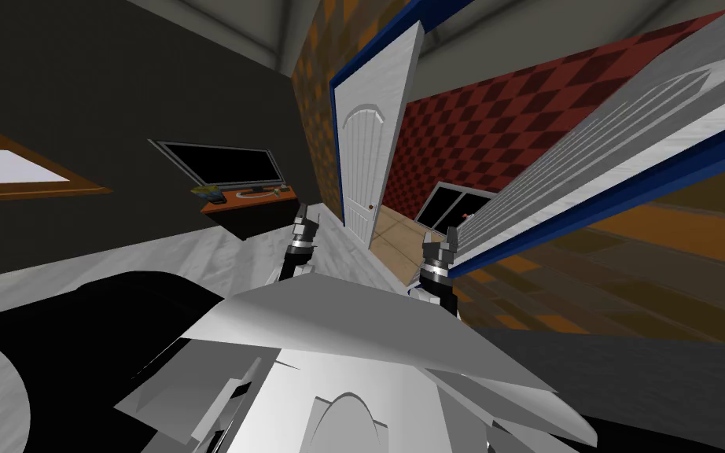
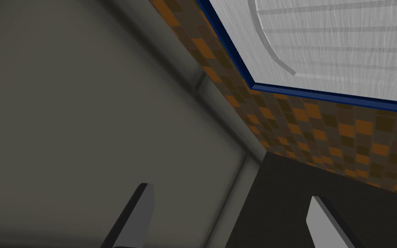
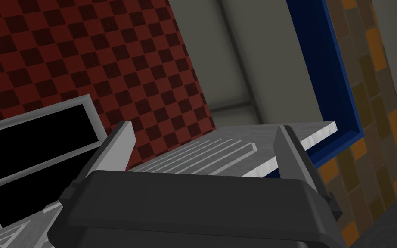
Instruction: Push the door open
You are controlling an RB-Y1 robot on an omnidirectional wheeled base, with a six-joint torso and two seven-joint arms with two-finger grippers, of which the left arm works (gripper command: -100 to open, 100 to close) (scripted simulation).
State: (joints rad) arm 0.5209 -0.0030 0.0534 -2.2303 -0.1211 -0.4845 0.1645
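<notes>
White panelled door stands ajar, its free edge just ahead of the right gripper, whose fingers are apart; the left gripper, fingers also apart, hangs farther from the door

Right claw spread wide, nothing between the fingers, dark body across the base. Past the fingers lies a white door, seen at a shallow angle, with raised parallel ridges on its face. Its pale cut edge runs up by the outer finger; cannot tell if they touch. Blue door frame stands just behind that edge. Orange-and-brown tiled wall beside the frame. Dark red checkered wall beyond the door. A grey-framed window with black panes is set in it, by the other finger. Plain grey surface between red wall and blue frame.
</notes>
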